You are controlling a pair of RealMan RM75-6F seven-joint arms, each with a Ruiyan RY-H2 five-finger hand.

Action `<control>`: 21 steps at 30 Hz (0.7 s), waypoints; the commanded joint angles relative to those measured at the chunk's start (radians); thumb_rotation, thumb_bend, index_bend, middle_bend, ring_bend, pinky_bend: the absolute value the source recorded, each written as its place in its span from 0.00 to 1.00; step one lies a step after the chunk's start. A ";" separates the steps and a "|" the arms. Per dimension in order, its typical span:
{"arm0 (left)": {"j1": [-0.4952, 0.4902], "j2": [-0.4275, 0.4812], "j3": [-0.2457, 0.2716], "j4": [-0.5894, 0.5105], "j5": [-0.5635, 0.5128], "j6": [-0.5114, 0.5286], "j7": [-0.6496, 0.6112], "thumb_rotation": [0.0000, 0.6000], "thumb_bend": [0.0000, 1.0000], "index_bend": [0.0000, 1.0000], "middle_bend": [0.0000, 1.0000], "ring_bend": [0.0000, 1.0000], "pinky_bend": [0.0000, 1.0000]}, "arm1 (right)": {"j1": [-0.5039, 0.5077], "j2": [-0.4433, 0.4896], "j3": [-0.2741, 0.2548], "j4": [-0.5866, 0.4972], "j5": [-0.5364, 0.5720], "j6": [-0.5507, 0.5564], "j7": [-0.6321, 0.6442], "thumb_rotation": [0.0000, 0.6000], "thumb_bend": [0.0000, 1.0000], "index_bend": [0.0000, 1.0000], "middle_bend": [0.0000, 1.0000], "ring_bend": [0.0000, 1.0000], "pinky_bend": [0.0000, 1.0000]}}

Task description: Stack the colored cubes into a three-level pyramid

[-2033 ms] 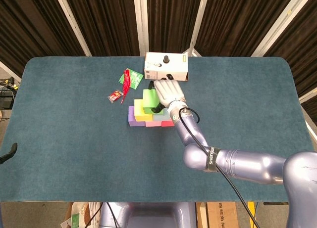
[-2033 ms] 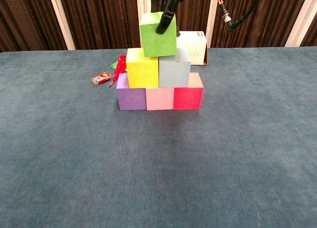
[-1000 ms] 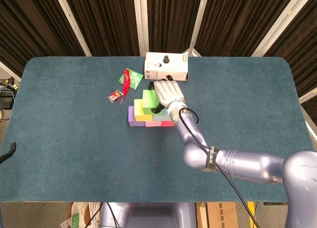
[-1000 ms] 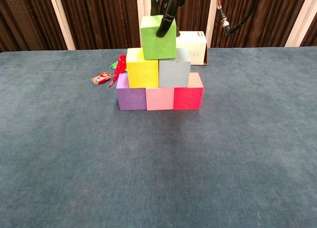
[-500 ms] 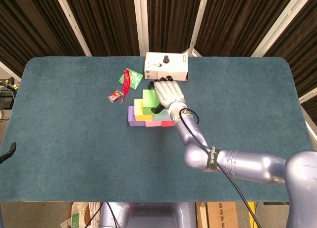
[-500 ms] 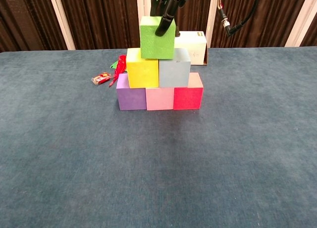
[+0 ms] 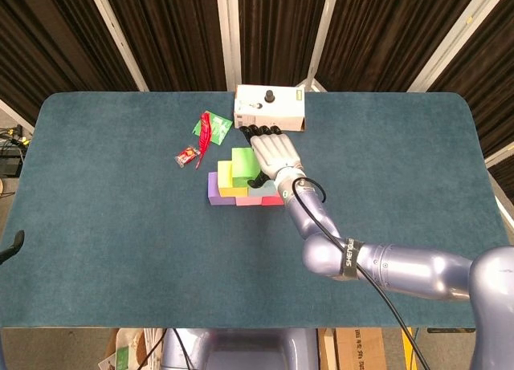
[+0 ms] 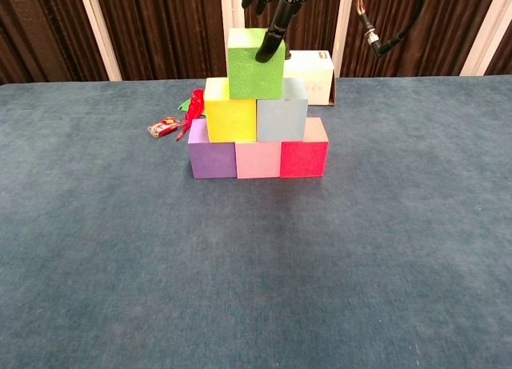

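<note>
Since two seconds ago the green foam cube [image 8: 255,63] has settled from a tilt to sit square on the second level, and the right robot hand [image 7: 274,152] has opened wider, its fingers spreading away from the cube.

On the teal carpeted counter [image 7: 112,225], going left to right, a small red wrapped sweet [image 7: 187,155] lies beside a green and red snack packet [image 7: 210,127], both just left of the stack. The pyramid stands near the counter's middle: a purple foam cube [image 8: 212,148], a pink foam cube [image 8: 258,159] and a red foam cube [image 8: 304,157] touch in a row as the base. On them rest a yellow foam cube [image 8: 230,111] and a pale blue-grey foam cube [image 8: 282,111], side by side. The green cube tops them, straddling their seam, upright.

Behind the stack stands a white cardboard box [image 7: 269,107] with a black knob on top.

In the head view the right robot hand hangs palm down over the right side of the pyramid, dark fingertips fanned toward the white box, released and grasping nothing. In the chest view one dark finger [image 8: 274,34] reaches down to the green cube's upper right corner and appears to touch it. The silver forearm runs back to the lower right. The left robot hand shows only as a dark fingertip at the head view's left edge.
</note>
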 commanded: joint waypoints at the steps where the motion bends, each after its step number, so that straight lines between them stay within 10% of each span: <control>1: -0.002 0.002 -0.002 0.009 0.006 -0.001 -0.010 1.00 0.36 0.12 0.00 0.00 0.00 | -0.014 0.048 0.005 -0.053 -0.013 0.008 0.008 1.00 0.26 0.00 0.02 0.00 0.00; 12: -0.019 0.092 0.065 -0.017 0.063 -0.129 -0.053 1.00 0.37 0.12 0.00 0.00 0.00 | -0.289 0.461 -0.044 -0.457 -0.199 0.243 0.122 1.00 0.26 0.00 0.02 0.00 0.00; 21: -0.032 0.058 0.082 0.062 0.185 -0.067 -0.132 1.00 0.37 0.12 0.00 0.00 0.00 | -0.763 0.507 -0.225 -0.489 -0.820 0.441 0.399 1.00 0.26 0.00 0.02 0.00 0.00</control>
